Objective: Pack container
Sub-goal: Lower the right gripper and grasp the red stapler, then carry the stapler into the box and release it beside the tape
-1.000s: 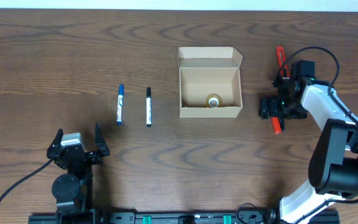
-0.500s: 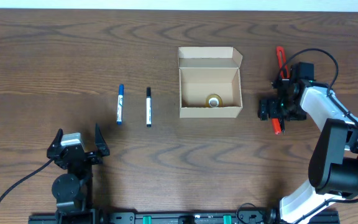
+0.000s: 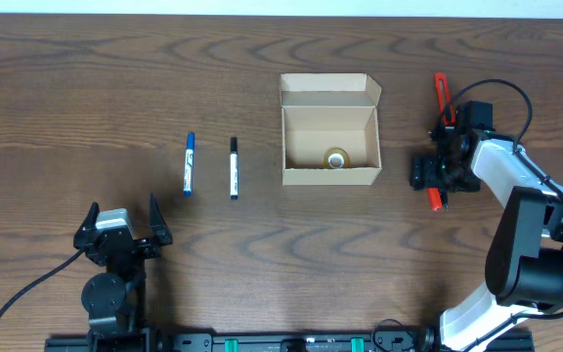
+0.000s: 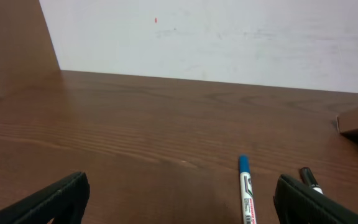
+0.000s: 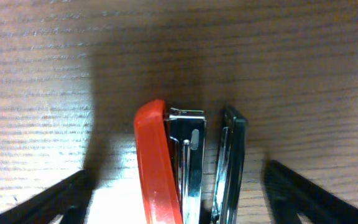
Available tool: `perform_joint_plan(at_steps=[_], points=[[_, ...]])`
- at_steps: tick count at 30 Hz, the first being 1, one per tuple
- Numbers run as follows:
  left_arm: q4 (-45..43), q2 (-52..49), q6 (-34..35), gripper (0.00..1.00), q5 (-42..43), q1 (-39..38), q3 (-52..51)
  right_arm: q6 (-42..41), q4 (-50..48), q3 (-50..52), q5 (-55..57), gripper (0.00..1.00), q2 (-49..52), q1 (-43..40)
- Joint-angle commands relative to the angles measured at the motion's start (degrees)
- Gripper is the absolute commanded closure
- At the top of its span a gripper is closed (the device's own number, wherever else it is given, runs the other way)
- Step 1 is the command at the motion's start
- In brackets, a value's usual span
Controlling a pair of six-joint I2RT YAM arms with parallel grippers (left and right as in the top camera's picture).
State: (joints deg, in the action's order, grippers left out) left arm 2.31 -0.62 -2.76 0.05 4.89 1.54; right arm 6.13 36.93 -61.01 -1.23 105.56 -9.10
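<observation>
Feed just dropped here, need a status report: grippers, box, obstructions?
Left gripper open, parked. Right gripper jaws open astride red stapler, not clamped. Container lid up, small roll inside. Blue marker, black marker left of container, off the path.

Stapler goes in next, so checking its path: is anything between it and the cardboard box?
Nothing visible does. Only bare table lies between the red stapler and the box, whose top is open.

One blue marker (image 3: 189, 164); one black marker (image 3: 234, 168); one container (image 3: 328, 177); one tape roll (image 3: 336, 158); two red tools (image 3: 442, 96) (image 3: 434, 200).
</observation>
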Motion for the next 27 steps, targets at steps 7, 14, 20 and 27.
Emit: perform_joint_plan(at_steps=[7, 14, 20, 27], points=[[2.1, 0.4, 0.6, 0.05, -0.2, 0.3, -1.3, -1.0, -0.1, 1.4, -0.3, 0.75, 0.6, -0.2], [2.1, 0.4, 0.6, 0.05, -0.2, 0.3, -1.3, -1.8, -0.5, 1.4, -0.3, 0.99, 0.6, -0.2], [2.1, 0.4, 0.6, 0.05, -0.2, 0.3, -1.3, -1.8, 0.3, -0.7, -2.6, 0.99, 0.6, 0.3], [2.1, 0.4, 0.6, 0.05, -0.2, 0.3, -1.3, -0.2, 10.6, -13.8, -2.5, 0.99, 0.6, 0.9]])
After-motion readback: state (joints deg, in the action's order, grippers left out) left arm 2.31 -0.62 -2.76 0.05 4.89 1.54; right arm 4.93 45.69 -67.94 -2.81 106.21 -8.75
